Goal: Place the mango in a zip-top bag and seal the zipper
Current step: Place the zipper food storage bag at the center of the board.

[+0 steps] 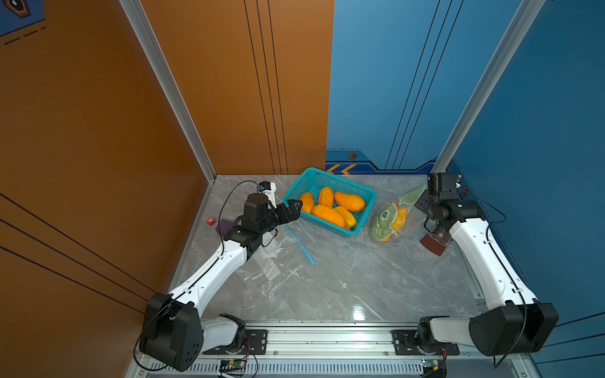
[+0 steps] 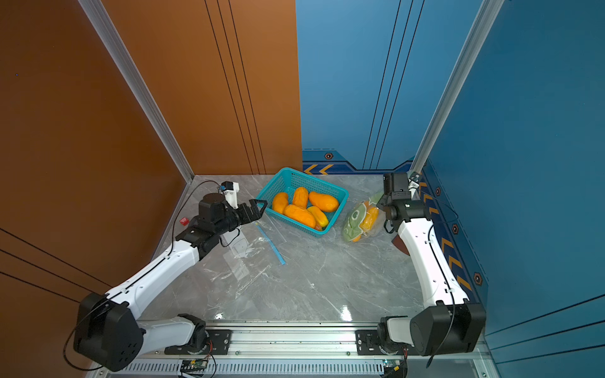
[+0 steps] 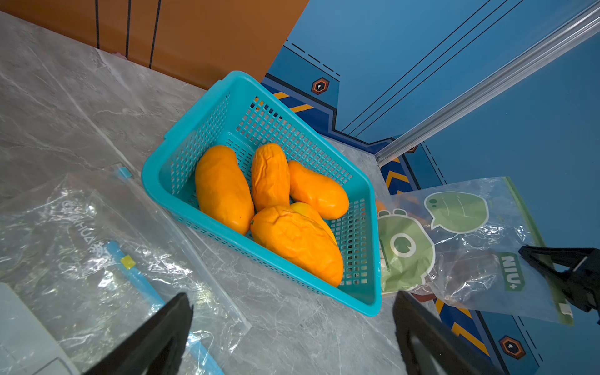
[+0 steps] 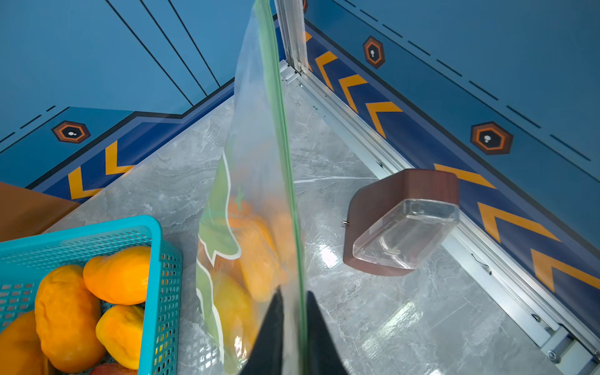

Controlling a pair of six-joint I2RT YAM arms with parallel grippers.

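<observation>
Grey marble tabletop, orange wall, blue wall, perhaps a red block

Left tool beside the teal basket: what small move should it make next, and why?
Probably move toward the filled bag that the right tool holds up, to help seal its zipper. The left tool is wide open and empty well above the table, short of the basket, while a clear bag lies flat on the table beside it, seemingly empty.
</observation>
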